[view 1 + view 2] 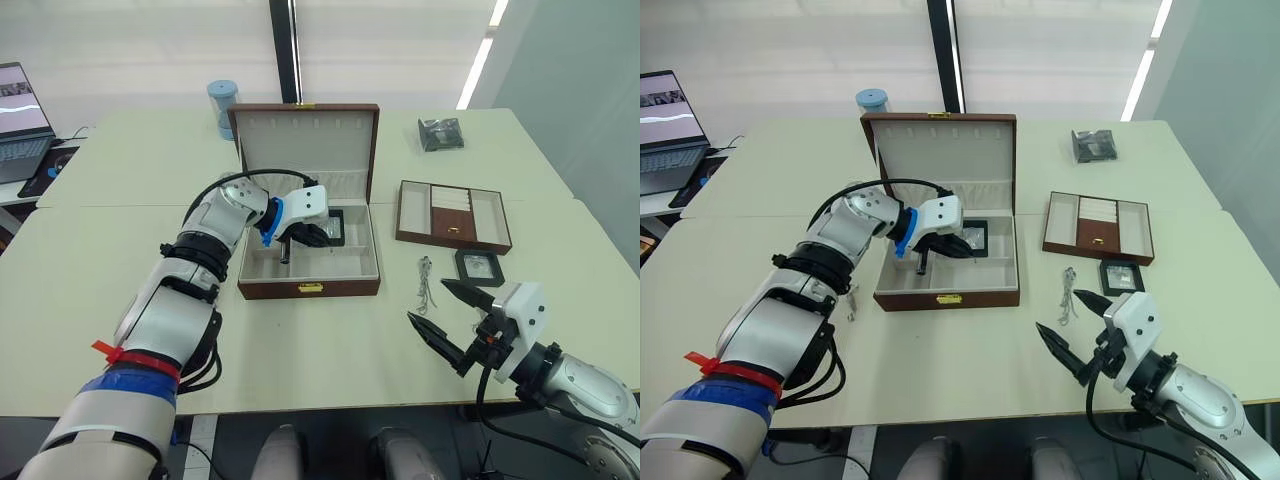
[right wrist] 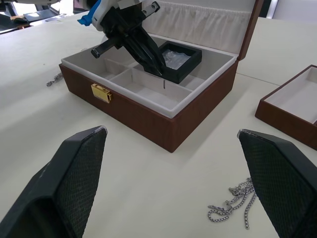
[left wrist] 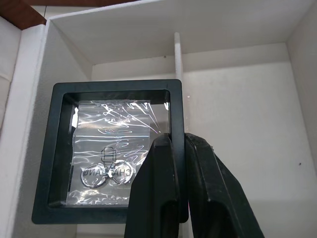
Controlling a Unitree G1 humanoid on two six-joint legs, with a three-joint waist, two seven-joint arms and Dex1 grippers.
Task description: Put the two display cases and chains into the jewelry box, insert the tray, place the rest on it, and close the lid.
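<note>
Left wrist view: left gripper (image 3: 179, 148) pinches one display case (image 3: 106, 148) by its edge, inside the jewelry box (image 1: 310, 288). Right gripper (image 1: 445, 312), spread wide, is nearer the second case (image 1: 479, 267), just ahead of it.

A jewelry box (image 1: 310, 275) sits near the middle of the tabletop (image 1: 120, 280), its lid (image 1: 305, 135) standing open at the far side. Inside, in a far compartment, a display case (image 1: 333, 228) lies with the left gripper (image 1: 318, 238) on its edge. To the right of the box a chain (image 1: 425, 283) lies on the tabletop. Right of the chain is a second display case (image 1: 479, 266), and beyond that a tray (image 1: 453, 214). Farther back on the right lies a packet (image 1: 440, 133). A cup (image 1: 222, 108) stands behind the lid at the left. A laptop (image 1: 22, 120) sits far left. The right gripper (image 1: 452, 318) hovers at the near right.
</note>
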